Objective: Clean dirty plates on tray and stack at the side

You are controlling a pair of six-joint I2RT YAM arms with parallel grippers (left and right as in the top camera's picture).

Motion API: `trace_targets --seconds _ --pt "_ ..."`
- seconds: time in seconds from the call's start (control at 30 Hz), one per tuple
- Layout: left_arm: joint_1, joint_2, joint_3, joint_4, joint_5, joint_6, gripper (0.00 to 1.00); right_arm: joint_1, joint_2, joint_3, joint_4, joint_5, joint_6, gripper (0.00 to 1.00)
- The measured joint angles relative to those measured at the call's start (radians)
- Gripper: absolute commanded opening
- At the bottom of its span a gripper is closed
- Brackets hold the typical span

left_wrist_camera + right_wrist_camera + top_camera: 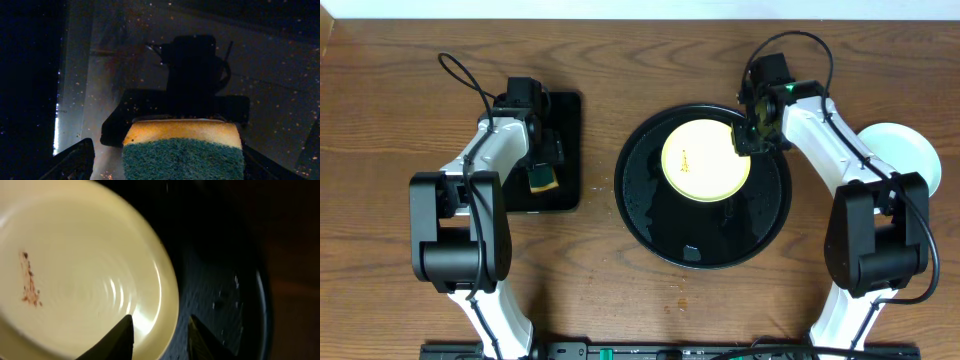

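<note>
A pale yellow plate with a thin brown smudge lies on the round black tray. My right gripper is at the plate's right rim. In the right wrist view the plate fills the left, and the right gripper stands open astride its rim, one finger over the plate and the other over the tray. My left gripper hangs over a green-and-yellow sponge. In the left wrist view the left gripper is open around the sponge, with a gap on the left side.
The sponge rests on a small rectangular black tray at the left. A pale round plate sits on the wooden table at the far right, partly behind the right arm. Both arm bases stand near the front edge.
</note>
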Motion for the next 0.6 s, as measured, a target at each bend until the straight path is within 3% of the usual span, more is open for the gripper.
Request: trace_targets --seconds 0.3,0.37,0.43,0.6 --pt "0.0 0.0 0.0 0.0 0.0 0.0 0.85 0.0 0.0 -0.126 0.118 0.018 -0.008 0.25" --pt "0.0 0.0 0.0 0.0 0.0 0.0 0.85 0.0 0.001 -0.171 0.17 0.019 -0.01 0.18" --pt "0.0 0.0 0.0 0.0 0.0 0.0 0.85 0.0 -0.002 -0.198 0.194 0.012 -0.008 0.03" --pt "0.0 0.0 0.0 0.0 0.0 0.0 0.85 -0.01 -0.013 -0.202 0.188 -0.001 0.01 0.01"
